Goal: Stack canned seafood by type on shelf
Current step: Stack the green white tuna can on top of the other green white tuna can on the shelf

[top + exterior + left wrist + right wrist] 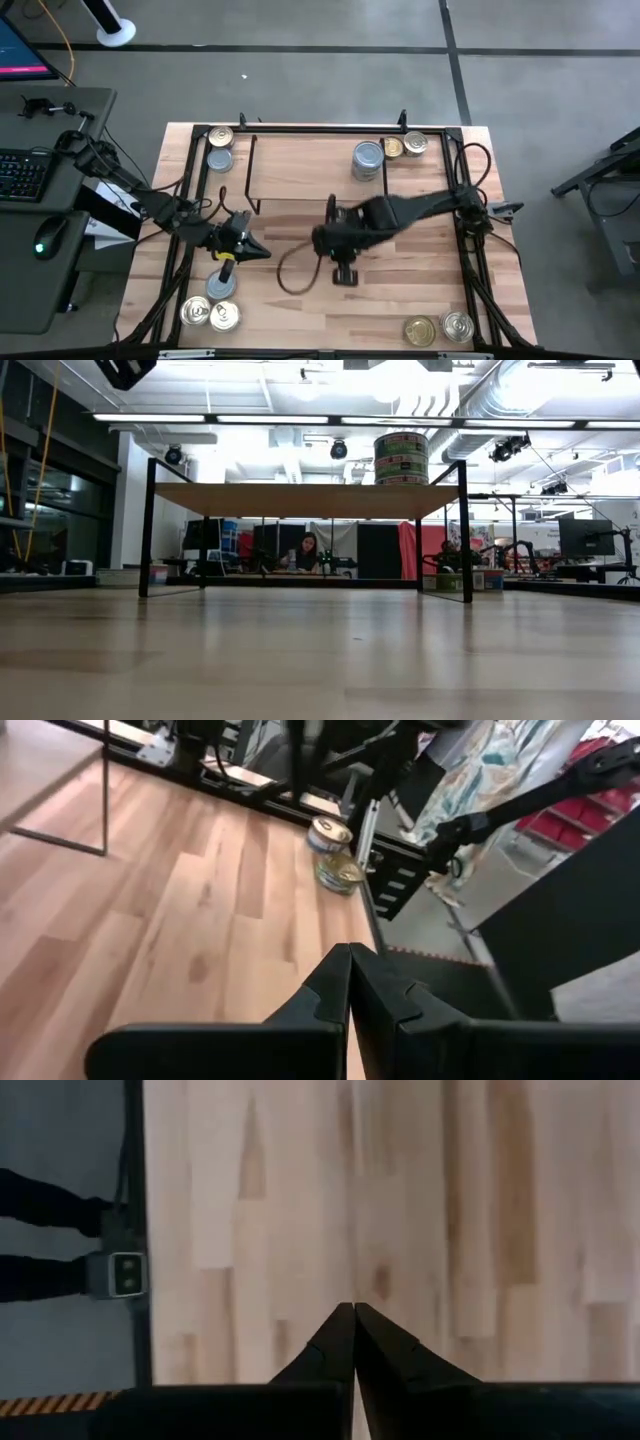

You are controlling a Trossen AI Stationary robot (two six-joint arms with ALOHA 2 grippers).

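Several tins are scattered around the bench (pixel 300 300) edges, and one stack of silver ones (pixel 368 160) already sits on the shelf (pixel 300 165), at its far right end; from the low view that stack (pixel 401 458) shows a green label and stands upright on the light-wood board (pixel 300 500). Just beside it, at the far right corner, are a gold tin and a silver one. Far left corner has a gold tin (pixel 221 137) with a pale-blue one (pixel 219 159) next to it. Near left corner holds a pale-blue tin (pixel 221 285) plus two more (pixel 211 314) right at the edge, and the near right corner has a gold and a silver one (pixel 438 327).

Left gripper (pixel 258 250) hangs over the bench near that near-left bunch, fingers pressed together with nothing between them, same story in its wrist view (pixel 350 982), which looks across at two tins (pixel 334 855) by the frame. Right gripper (pixel 344 272) is over the bare middle of the bench in front of the shelf, also pinched fully together and empty (pixel 354 1342)
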